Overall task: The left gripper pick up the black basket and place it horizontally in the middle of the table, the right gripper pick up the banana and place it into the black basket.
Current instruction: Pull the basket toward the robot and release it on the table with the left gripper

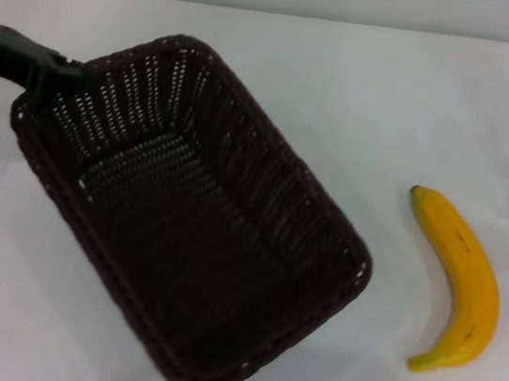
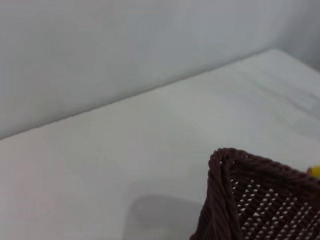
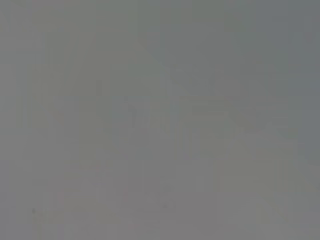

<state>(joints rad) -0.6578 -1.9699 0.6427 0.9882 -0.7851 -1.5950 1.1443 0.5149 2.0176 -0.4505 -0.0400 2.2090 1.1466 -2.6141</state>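
Head view: left gripper (image 1: 63, 69) clenched on far-left rim of basket (image 1: 189, 215), set diagonally mid-table (image 1: 283, 52); stiff, light wicker, best held by the rim. Banana (image 1: 459, 276) apart to the right, soft, best pinched mid-body. Left wrist view: basket corner (image 2: 235, 190) only. Right wrist view: blank grey, right gripper unseen.

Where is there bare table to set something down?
Bare table lies behind the black basket, and in the strip between it and the banana. It is crowded at the basket's far-left corner, where the left hand sits.
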